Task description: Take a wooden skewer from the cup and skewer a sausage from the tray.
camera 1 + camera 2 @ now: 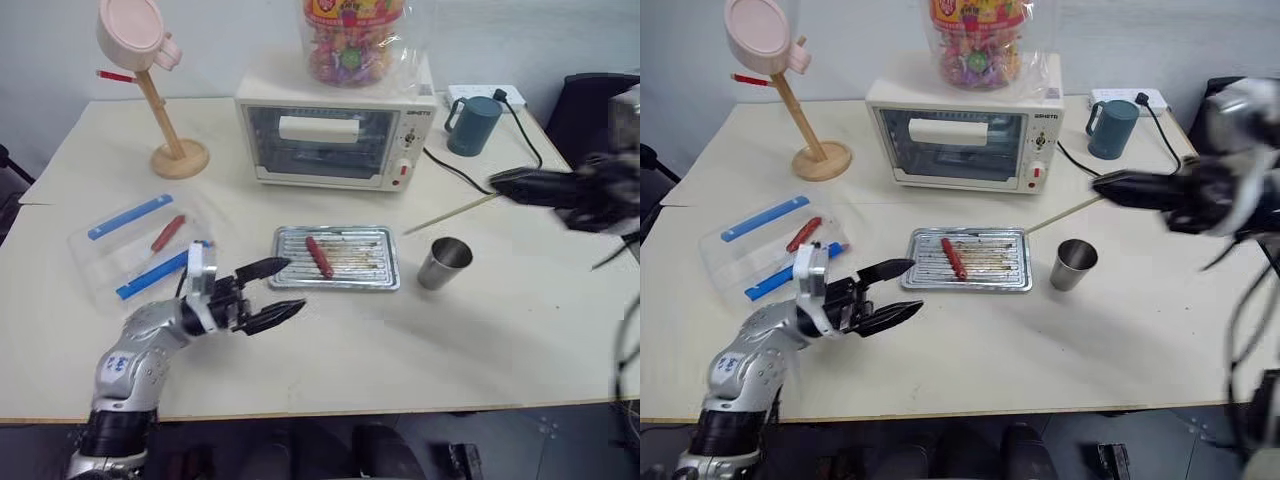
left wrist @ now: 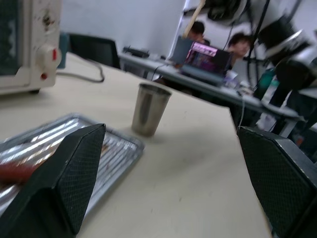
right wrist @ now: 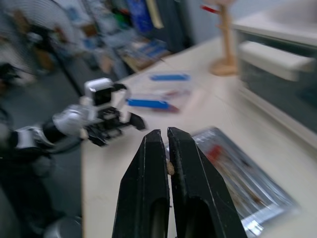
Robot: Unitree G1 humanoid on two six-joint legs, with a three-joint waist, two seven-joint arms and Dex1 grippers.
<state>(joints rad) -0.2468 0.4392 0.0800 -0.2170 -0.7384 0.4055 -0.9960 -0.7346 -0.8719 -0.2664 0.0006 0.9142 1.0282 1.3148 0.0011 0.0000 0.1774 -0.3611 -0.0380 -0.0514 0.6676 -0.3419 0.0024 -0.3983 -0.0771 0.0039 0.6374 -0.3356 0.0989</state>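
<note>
Head stereo pair looking down over table [image 1: 330, 330], wrist cameras low along claws, all sharing tray [image 1: 337, 282]

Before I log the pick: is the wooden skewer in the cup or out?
Out. The right gripper is shut on the wooden skewer, held above the table, clear of the upright cup.
</note>
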